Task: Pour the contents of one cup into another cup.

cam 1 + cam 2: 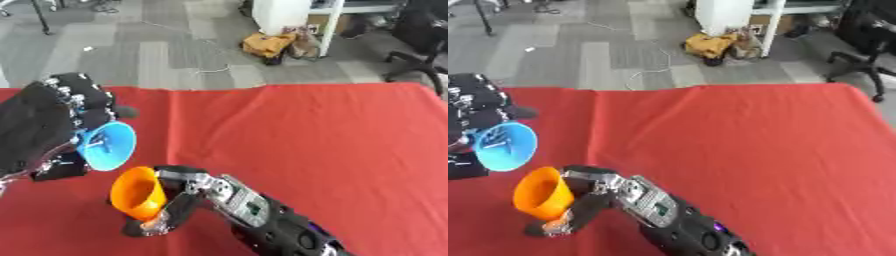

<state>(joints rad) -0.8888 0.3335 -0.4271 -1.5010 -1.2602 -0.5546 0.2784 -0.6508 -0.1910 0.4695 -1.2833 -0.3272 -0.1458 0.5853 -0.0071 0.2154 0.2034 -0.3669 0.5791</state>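
Left hand (465, 120) runs off the picture's left edge; orange cup's (138, 194) base hides behind right hand (179, 200) fingers.

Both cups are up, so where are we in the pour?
Done: both cups are picked up. The left hand holds the blue cup, tipped with its mouth facing the orange cup, which the right hand grips lower down. In hand: lining up the pour; something small shows inside the blue cup. Left: nothing visibly falling yet, so tip further, then set both down on the red table.
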